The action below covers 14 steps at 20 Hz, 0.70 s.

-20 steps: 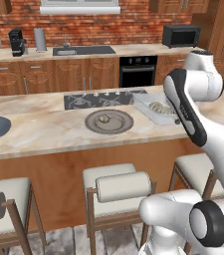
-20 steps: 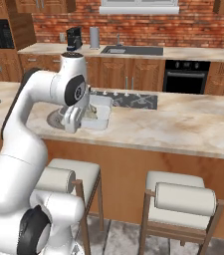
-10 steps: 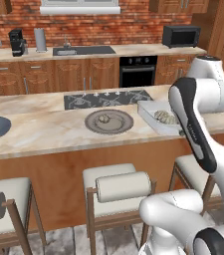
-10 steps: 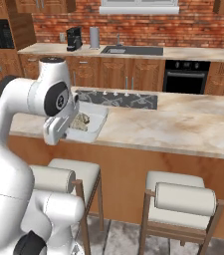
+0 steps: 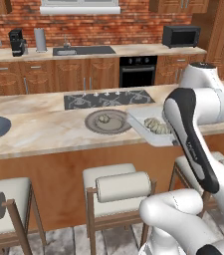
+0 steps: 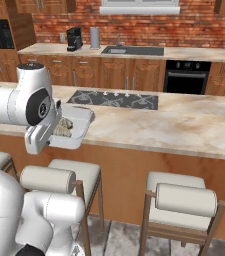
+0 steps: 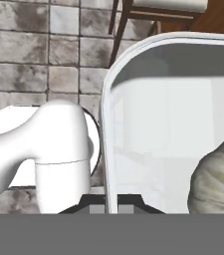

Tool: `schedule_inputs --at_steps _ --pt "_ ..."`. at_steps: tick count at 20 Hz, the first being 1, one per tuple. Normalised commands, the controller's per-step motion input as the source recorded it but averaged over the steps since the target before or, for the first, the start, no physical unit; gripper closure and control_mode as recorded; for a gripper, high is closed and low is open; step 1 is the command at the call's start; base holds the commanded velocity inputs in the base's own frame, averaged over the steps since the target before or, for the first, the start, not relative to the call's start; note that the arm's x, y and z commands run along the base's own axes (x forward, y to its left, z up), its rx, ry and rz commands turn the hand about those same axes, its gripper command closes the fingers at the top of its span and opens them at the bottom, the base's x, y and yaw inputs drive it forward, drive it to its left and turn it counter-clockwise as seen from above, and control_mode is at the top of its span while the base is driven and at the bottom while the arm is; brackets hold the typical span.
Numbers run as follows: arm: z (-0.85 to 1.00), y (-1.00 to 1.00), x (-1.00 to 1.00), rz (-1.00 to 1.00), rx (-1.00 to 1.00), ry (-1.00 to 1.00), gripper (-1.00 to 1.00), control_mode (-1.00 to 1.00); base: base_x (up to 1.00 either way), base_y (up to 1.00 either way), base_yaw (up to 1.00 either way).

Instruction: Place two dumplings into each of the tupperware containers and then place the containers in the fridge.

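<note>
My gripper (image 7: pixel 112 203) is shut on the near rim of a pale tupperware container (image 7: pixel 108 114). The container (image 6: pixel 81 125) hangs tilted at the island counter's front edge, partly out past it, with dumplings (image 6: pixel 63 128) lying in it. In the left base view the container (image 5: pixel 142 119) and its dumplings (image 5: pixel 156 125) show just left of my forearm, which hides the hand. One dumpling (image 7: pixel 217 180) sits close to the fingers in the hand view, with floor tiles below the tray. Another dumpling (image 5: pixel 103 118) lies on the round grey plate (image 5: pixel 94 125). The fridge is out of view.
A dark plate (image 5: pixel 0 130) with a small lump sits at the counter's left end. The cooktop (image 5: pixel 108 99) lies behind the grey plate. Padded stools (image 5: pixel 119 191) (image 6: pixel 184 200) stand under the counter's front edge. A microwave (image 5: pixel 181 36) sits on the back counter.
The arm has drawn the container with its dumplings off the countertop toward the near edge and lower. The hand has swung down in front of the counter.
</note>
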Motion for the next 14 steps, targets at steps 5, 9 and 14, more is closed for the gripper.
schedule_inputs --at_steps 5,9,14 --pt "0.03 0.11 -0.09 0.0 0.0 0.01 1.0 -1.0 0.0 0.0 0.0" --pt "0.0 0.01 -0.16 0.0 0.0 0.0 1.0 -1.0 0.0 0.0 0.0" --pt "0.0 0.0 -0.21 0.0 0.0 0.0 1.0 -1.0 0.0 0.0 0.0"
